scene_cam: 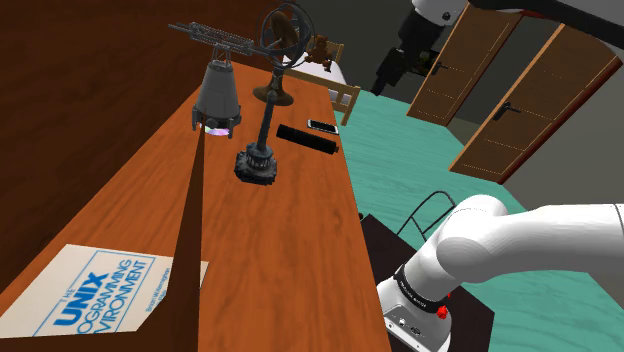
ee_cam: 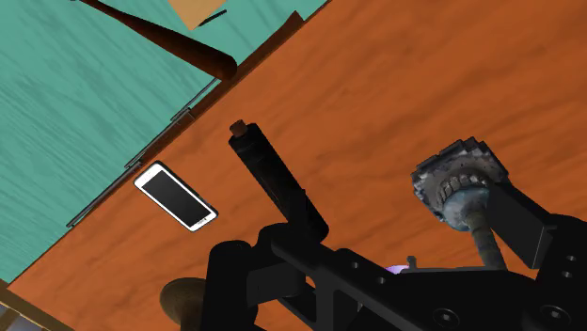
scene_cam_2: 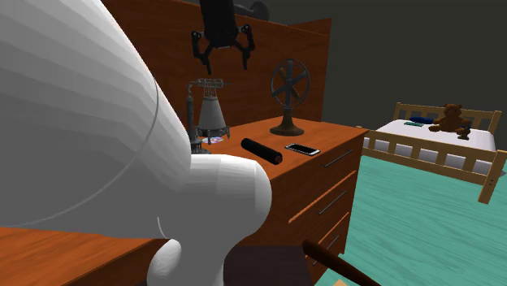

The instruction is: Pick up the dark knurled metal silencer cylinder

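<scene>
- Second exterior view: the black claw (scene_cam_2: 222, 57) hangs high over the wooden dresser (scene_cam_2: 321, 166), with its jaws wide apart and nothing between them.
- Black silencer cylinder (scene_cam_2: 260, 150) lies flat on the dresser top, below the claw and well apart from it; nothing touches it.
- Wrist view: the silencer cylinder (ee_cam: 276, 179) lies slanted on the wood under the claw, and one end of it goes behind the black body of the claw.
- White smartphone (ee_cam: 175, 196) with a dark screen lies below the claw too, near the silencer cylinder but not touching it, close to the dresser's edge.
- Dark stand (ee_cam: 461, 183) with a ribbed round base and a thin rod is under the claw, on the other side of the silencer cylinder from the smartphone.
- Table fan (scene_cam_2: 290, 96) stands upright on the dresser, lower than the claw and beyond the smartphone.
- Grey cone-shaped object (scene_cam_2: 210, 114) stands almost straight below the claw.
- Shoulder view: a book (scene_cam: 100, 290) with blue letters "UNIX" lies flat on the dresser, far from the claw.
- Bed (scene_cam_2: 431, 142) with a brown teddy bear (scene_cam_2: 451, 120) is far away from the claw, over the green floor (scene_cam_2: 414, 227).
</scene>
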